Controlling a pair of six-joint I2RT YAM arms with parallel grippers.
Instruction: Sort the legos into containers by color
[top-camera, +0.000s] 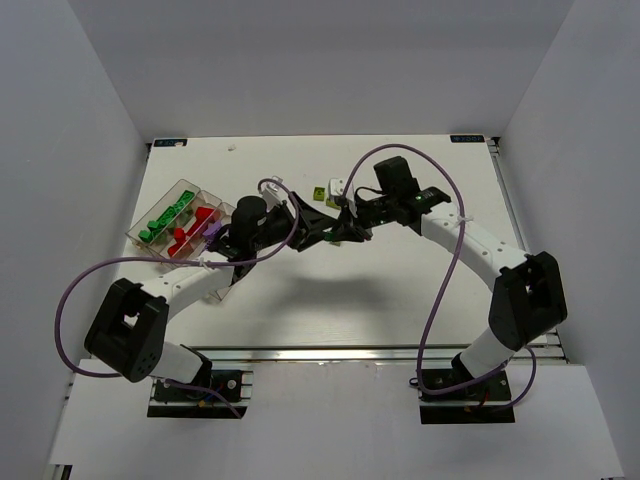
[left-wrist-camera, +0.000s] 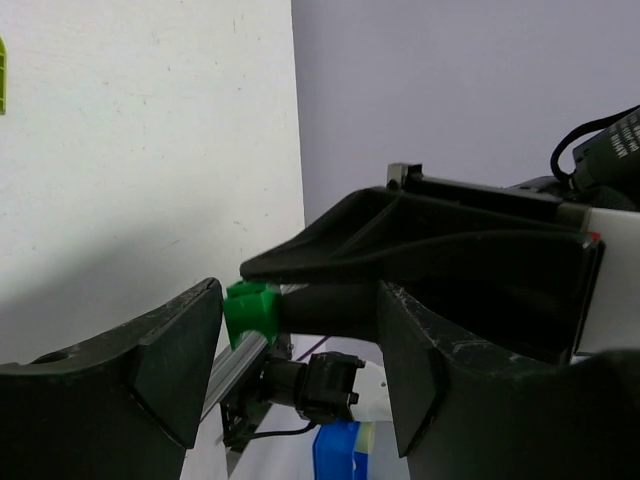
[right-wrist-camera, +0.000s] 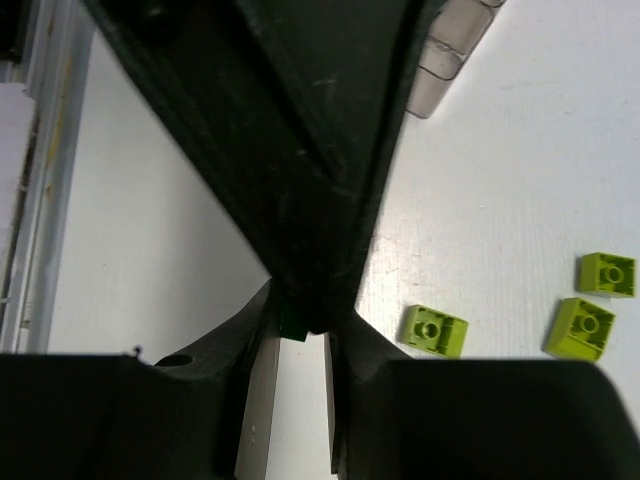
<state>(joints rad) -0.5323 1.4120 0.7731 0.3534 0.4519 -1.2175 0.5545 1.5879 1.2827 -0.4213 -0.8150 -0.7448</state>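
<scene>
- Your white worktop (top-camera: 400, 290) carries everything you see here.
- Your left arm (top-camera: 170, 295) and right arm (top-camera: 480, 245) both reach inward. They meet above the middle of the worktop.
- The clear plastic divided tray (top-camera: 182, 183) sits at the left of the worktop, close to your left arm's wrist. It holds small green studded bricks (top-camera: 165, 215), red studded bricks (top-camera: 185, 236) and a purple studded brick (top-camera: 212, 230).
- Your left fingers (top-camera: 318, 226) are spread wide, one on each side of the right arm's fingertips, and they grip nothing.
- Your right fingers (right-wrist-camera: 262, 340) are nearly together, pinching one tiny bright green studded brick (left-wrist-camera: 250, 308) at their very tips.
- That pinched brick hangs in the air between your left fingers, just beside one of them. You cannot tell whether it touches.
- Three yellow-green studded bricks (right-wrist-camera: 434, 330) lie loose on the worktop below the right wrist, near one another and well apart from the tray.
</scene>
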